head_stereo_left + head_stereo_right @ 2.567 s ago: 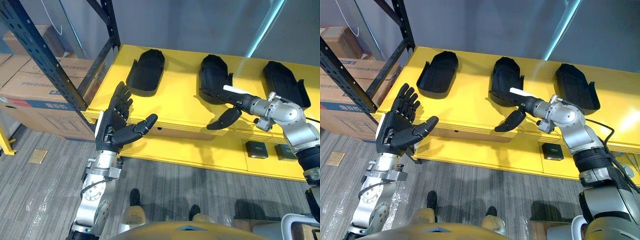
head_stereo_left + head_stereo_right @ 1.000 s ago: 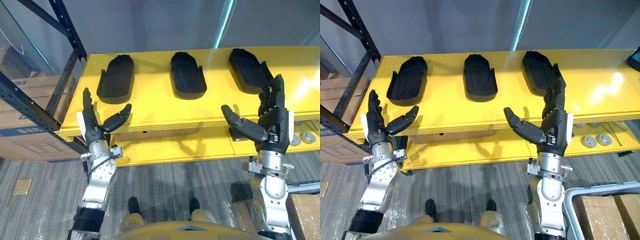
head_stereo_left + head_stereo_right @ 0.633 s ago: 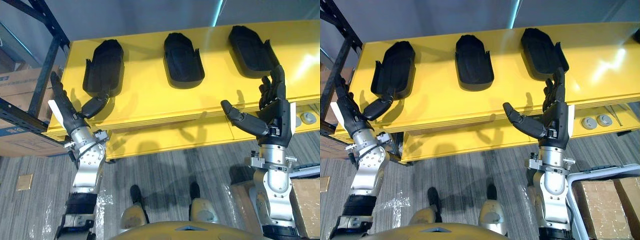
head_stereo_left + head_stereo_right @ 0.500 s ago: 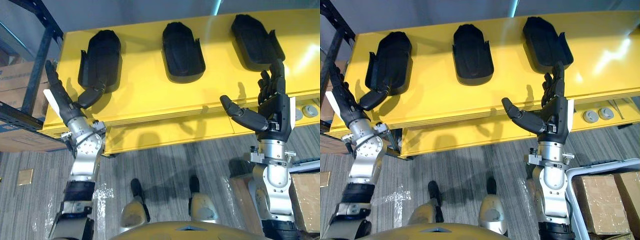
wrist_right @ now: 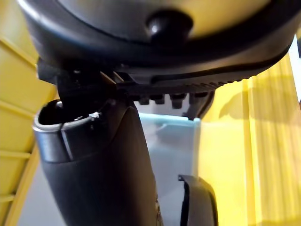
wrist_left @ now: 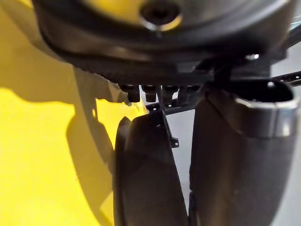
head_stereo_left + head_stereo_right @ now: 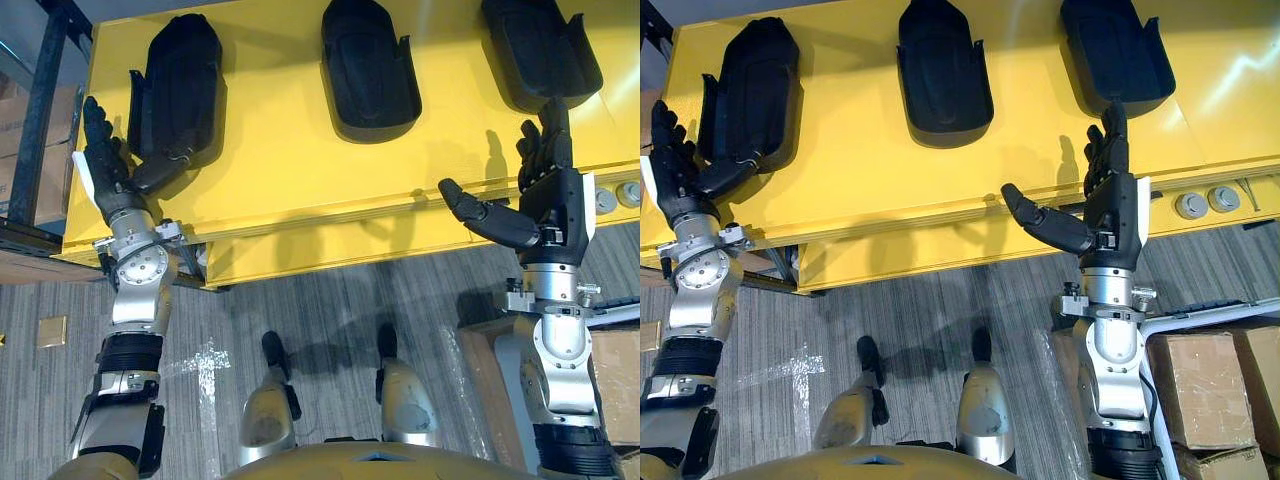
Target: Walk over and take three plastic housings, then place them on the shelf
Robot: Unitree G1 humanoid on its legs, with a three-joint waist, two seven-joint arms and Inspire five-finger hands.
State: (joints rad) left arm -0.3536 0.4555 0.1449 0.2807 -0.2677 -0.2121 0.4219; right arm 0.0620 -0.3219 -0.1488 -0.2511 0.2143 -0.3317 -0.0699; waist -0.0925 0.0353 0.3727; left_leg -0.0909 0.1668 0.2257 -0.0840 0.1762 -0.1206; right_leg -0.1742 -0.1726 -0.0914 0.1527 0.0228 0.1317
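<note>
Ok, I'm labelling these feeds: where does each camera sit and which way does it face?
Left eye view: on the head, looking down at the yellow shelf, left housing, middle housing, right housing; both arms show, left hand and right hand open.
Right eye view: beside it, same look, same arms.
Left wrist view: left wrist, along the left hand to the left housing.
Right wrist view: right wrist, along the right hand to the right housing's rim.
Shared: both eye views show all three housings.
</note>
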